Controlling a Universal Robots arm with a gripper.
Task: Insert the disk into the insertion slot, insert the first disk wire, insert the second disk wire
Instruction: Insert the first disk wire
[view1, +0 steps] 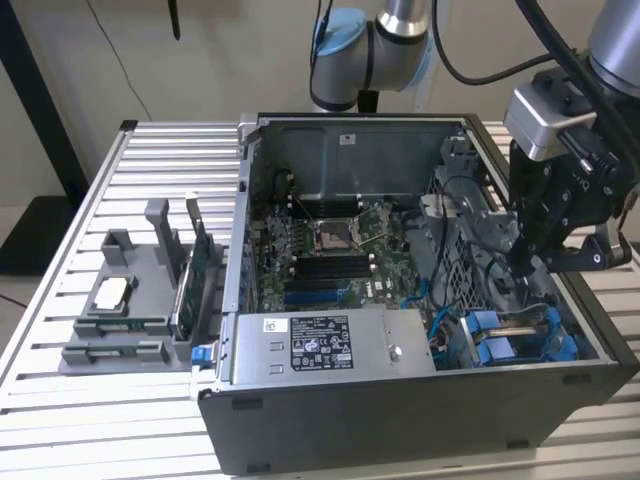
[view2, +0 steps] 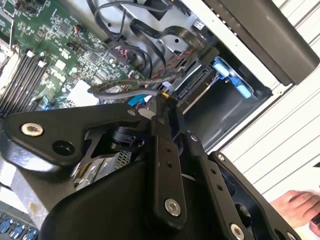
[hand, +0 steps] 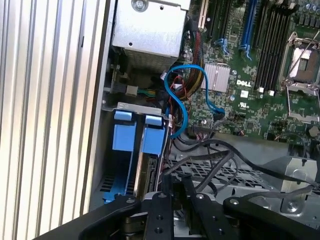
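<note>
Disk (hand: 151, 142) sits in its slot (hand: 131, 106) within the computer case (view1: 400, 420) on the counter (view1: 60, 400); gripper (view2: 167, 102) near it, jaws narrow, pinching a disk wire (view2: 125, 90).

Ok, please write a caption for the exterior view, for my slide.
Gripper inside the open computer case, close to the blue-framed disk in its bay.

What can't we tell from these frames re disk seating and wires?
1. Disk, first wrist view: one end is covered by the hand, so seating depth is unclear.
2. Black wire, second wrist view: its end runs behind the hand; plugged or not is hidden.
3. Disk bay, exterior view: wiring detail too small, partly behind the case wall.
</note>
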